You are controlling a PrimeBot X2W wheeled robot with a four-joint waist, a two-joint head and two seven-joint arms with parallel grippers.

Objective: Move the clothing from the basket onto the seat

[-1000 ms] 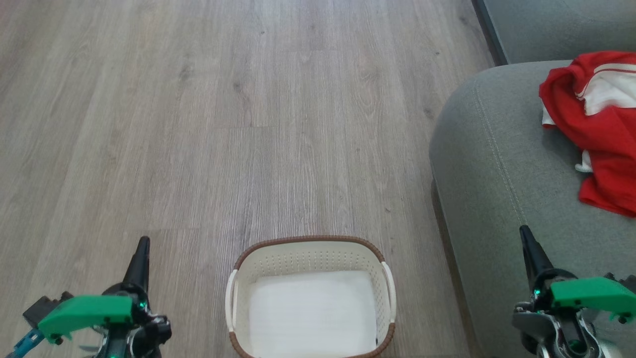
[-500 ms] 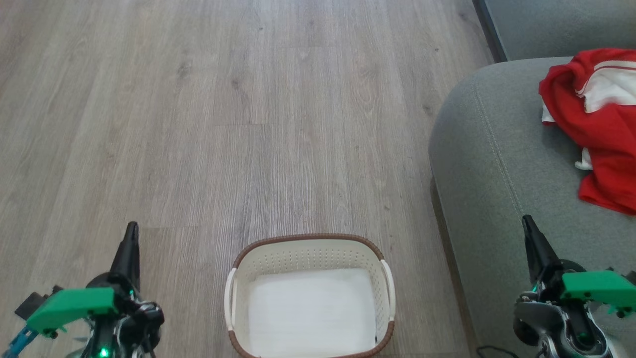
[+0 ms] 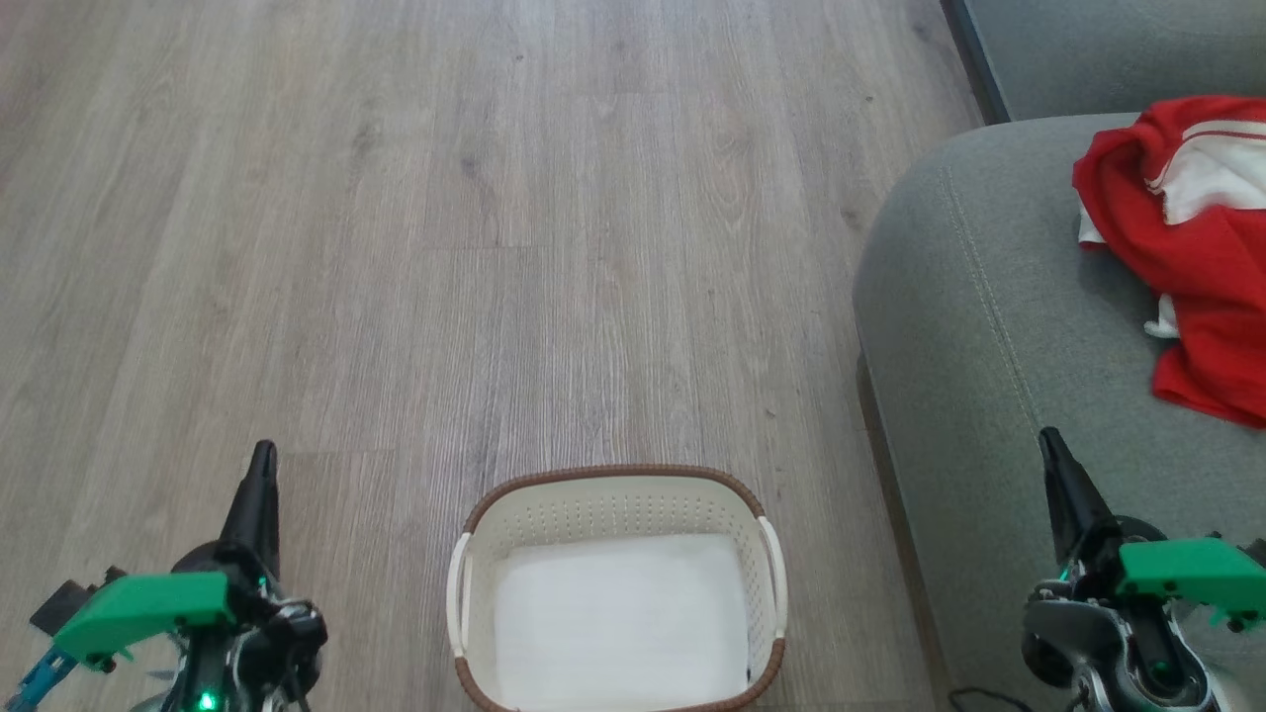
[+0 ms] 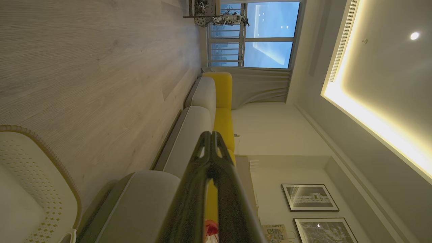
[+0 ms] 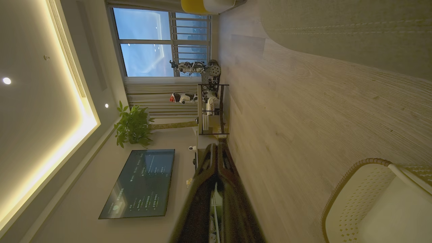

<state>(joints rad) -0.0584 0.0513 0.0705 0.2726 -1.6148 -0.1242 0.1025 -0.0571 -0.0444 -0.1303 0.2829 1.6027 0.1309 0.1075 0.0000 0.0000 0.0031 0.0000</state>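
Clothing point(image 3: 1197, 257) on seat point(image 3: 969, 326), right of basket point(image 3: 618, 483).

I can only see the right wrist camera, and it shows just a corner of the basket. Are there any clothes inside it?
Observer: No. The head view shows the whole basket, and inside is just a flat white liner.
Operator: So where are the clothes?
Observer: The clothes lie bunched up on the seat, to the robot's right.
Operator: Is the left hand holding something?
Observer: No. The left hand is shut and empty, over the floor left of the basket.
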